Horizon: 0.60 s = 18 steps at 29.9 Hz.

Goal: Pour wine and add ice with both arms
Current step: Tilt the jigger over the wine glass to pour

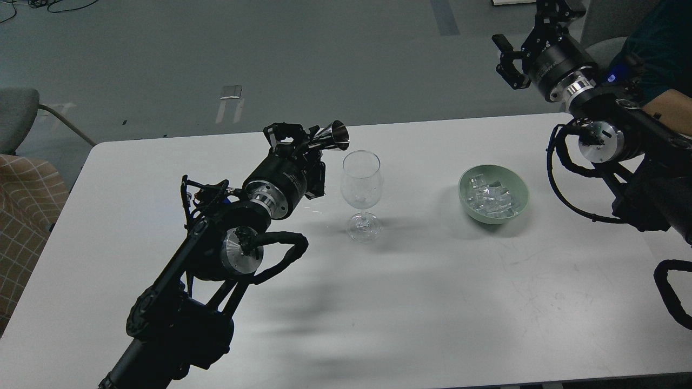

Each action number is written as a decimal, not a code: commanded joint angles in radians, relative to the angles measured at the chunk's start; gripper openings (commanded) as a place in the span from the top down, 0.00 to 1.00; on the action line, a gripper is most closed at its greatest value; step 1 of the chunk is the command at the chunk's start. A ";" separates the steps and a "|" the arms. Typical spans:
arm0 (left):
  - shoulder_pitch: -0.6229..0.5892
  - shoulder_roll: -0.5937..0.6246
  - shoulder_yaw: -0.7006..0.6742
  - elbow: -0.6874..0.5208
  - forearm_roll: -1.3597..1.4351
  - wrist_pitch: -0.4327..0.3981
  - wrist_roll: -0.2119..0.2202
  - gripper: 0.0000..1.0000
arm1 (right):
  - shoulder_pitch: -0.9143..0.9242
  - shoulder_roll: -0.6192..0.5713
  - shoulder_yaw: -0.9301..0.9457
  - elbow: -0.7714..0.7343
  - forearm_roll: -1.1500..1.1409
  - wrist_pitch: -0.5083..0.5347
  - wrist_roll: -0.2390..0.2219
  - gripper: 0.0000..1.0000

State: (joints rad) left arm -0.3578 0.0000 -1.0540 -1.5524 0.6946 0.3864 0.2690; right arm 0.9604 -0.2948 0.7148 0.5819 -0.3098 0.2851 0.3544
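My left gripper (307, 141) is shut on a small silver metal measuring cup (333, 136), held tilted on its side just left of and slightly above the rim of a clear stemmed glass (361, 186) standing upright mid-table. The wine in the glass is too faint to make out. A pale green bowl (493, 193) right of the glass holds several clear ice cubes (489, 193). My right gripper (518, 56) is open and empty, raised beyond the table's far right edge, well above and behind the bowl.
The white table (411, 302) carries only the glass and bowl. A grey chair (16, 116) and a checked cushion (24, 216) stand off the left edge. A person's arm (670, 105) shows at the far right.
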 commanded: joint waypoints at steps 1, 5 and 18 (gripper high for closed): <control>0.000 0.000 0.000 -0.001 0.020 -0.004 -0.001 0.96 | 0.000 0.000 0.000 0.001 0.000 -0.006 0.000 0.00; -0.001 0.000 0.000 -0.001 0.023 -0.023 -0.001 0.97 | 0.000 0.000 0.000 0.001 0.000 -0.012 0.000 0.00; -0.001 0.000 0.062 -0.003 0.098 -0.035 -0.022 0.96 | 0.000 0.000 0.000 0.001 0.000 -0.014 0.000 0.00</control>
State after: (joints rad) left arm -0.3589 0.0000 -0.9984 -1.5559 0.7769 0.3515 0.2497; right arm 0.9602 -0.2941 0.7148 0.5830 -0.3098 0.2715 0.3544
